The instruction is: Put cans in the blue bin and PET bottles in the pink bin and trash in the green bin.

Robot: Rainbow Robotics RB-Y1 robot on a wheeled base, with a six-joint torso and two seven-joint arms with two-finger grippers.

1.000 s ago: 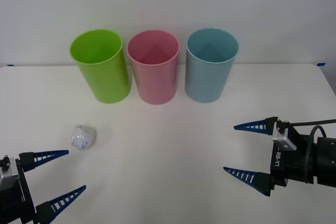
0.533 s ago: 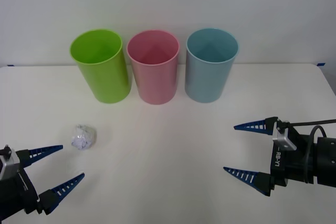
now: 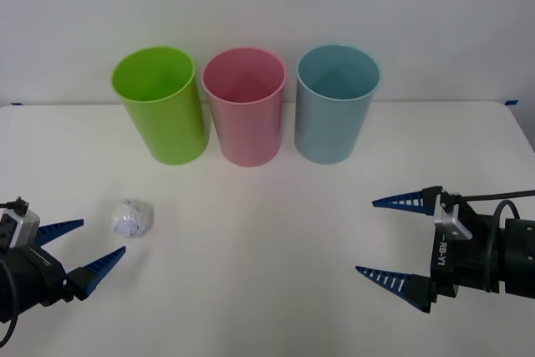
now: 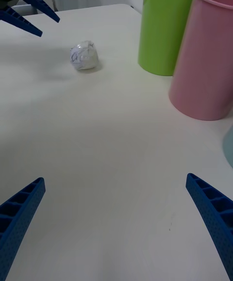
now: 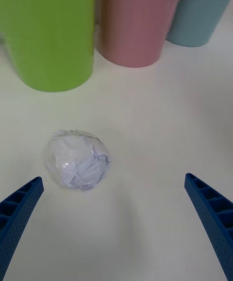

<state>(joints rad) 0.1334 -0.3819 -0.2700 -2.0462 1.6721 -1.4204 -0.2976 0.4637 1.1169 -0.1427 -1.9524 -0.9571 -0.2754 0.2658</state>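
The trash point(image 3: 132, 218) point(image 5: 78, 166) point(image 4: 84, 56) is a small crumpled white paper ball lying on the white table at the left. My left gripper point(image 3: 92, 247) point(image 4: 31, 11) is open just short of it, tips pointing toward the ball and nothing between the fingers. At the back stand three tall bins in a row: the green bin point(image 3: 160, 104) point(image 5: 47, 28) point(image 4: 170, 24), the pink bin point(image 3: 245, 106) point(image 5: 138, 16) point(image 4: 206, 53) and the blue bin point(image 3: 335, 103) point(image 5: 204, 7). My right gripper point(image 3: 393, 238) hovers open at the right, empty.
The table's back edge point(image 3: 435, 104) runs just behind the bins against a white wall. Bare tabletop point(image 3: 267, 248) lies between the two grippers and in front of the bins.
My left gripper has swung toward the table's left edge, its fingers now pointing at the paper ball from closer. The right arm, ball and bins are unmoved.
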